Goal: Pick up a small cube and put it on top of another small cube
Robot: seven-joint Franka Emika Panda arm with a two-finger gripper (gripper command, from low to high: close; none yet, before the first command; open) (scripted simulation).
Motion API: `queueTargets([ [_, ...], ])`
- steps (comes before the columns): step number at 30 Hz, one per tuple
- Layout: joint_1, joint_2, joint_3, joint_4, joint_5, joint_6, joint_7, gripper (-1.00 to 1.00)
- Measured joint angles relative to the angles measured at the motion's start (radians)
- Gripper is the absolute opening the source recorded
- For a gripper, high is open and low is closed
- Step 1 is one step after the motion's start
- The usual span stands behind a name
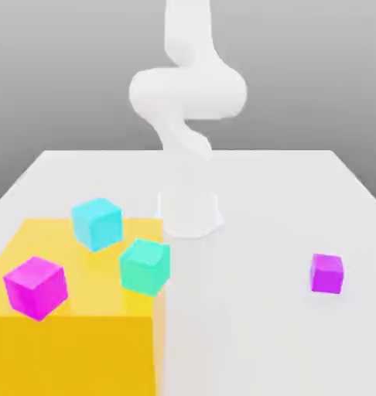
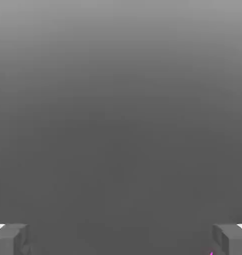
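In the hand view the gripper [image 2: 121, 241] has its two grey fingers [image 2: 11, 239] spread wide with nothing between them; a sliver of violet shows just beside one fingertip. The small cube [image 1: 327, 273], plain matte violet-purple, sits alone on the white table [image 1: 268, 332] near the edge at the exterior view's right, well apart from the yellow block [image 1: 75, 340].

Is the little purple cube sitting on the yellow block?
No, the purple cube rests on the white table, well off toward the exterior view's right of the yellow block.
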Motion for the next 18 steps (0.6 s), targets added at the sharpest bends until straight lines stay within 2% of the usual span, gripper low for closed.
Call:
queueTargets([
  [12,0.247,0.446,0.209,-0.285,-0.067,0.287,-0.231,0.0],
  [18,0.421,0.677,0.315,-0.434,-0.026,0.444,-0.411,0.0],
])
